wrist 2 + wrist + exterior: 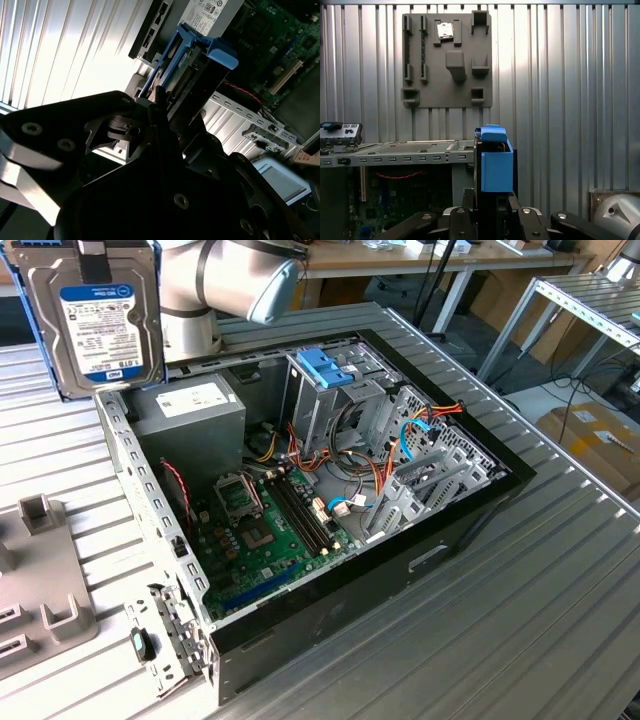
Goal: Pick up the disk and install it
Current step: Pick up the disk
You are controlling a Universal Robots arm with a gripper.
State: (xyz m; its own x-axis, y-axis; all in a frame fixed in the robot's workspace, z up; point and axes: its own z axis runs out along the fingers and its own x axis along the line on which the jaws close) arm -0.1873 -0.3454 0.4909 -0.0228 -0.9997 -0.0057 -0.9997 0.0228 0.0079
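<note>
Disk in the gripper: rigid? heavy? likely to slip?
Likely rigid: the disk is a flat metal block. Probably heavy for its size. Slip seems possible: the gripper pinches it by one end, and its blue plastic carrier looks smooth.

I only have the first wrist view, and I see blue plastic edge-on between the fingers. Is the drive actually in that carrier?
Observer: Yes. In the exterior view the disk hangs in the air at that view's left, with its blue-and-white label facing the camera.
Operator: Is anything on the drive cage?
Observer: A bare blue bracket sits at the top of the cage, inside the open case.
</note>
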